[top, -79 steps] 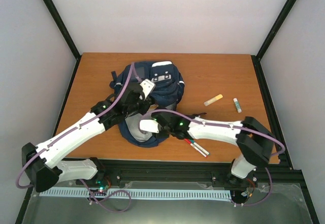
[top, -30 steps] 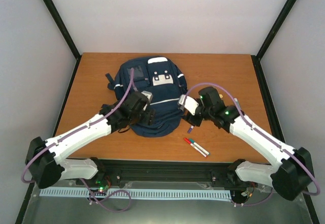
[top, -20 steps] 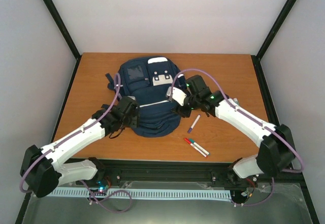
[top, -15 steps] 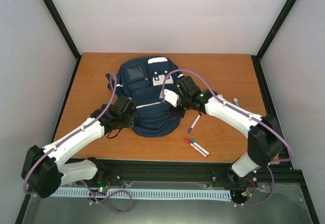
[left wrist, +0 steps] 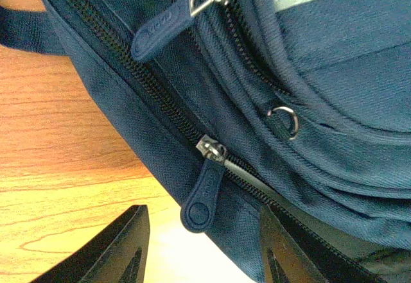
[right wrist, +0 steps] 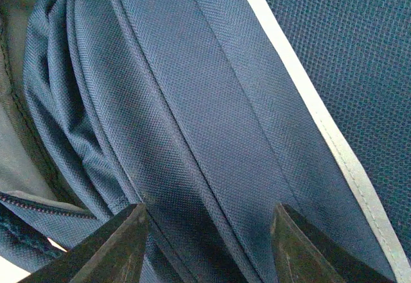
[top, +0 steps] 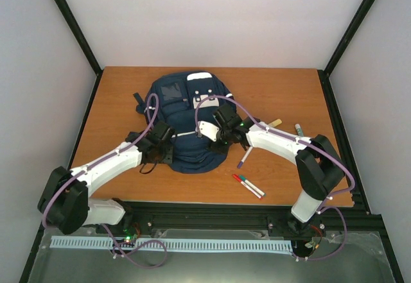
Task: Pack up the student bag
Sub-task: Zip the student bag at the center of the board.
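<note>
Top external view: your student bag (top: 186, 113) lies mid-table (top: 115, 97), with both arms reaching onto its near half.
Left gripper (left wrist: 202, 210): jaws apart, with a zipper pull (left wrist: 205, 187) between them at the bag's near left edge.
Right gripper (right wrist: 209, 207): jaws apart over blue fabric, just in front of a white stripe (right wrist: 308, 106).

Bright, even overhead light, soft shadows; wrist views close, slightly blurred.
</note>
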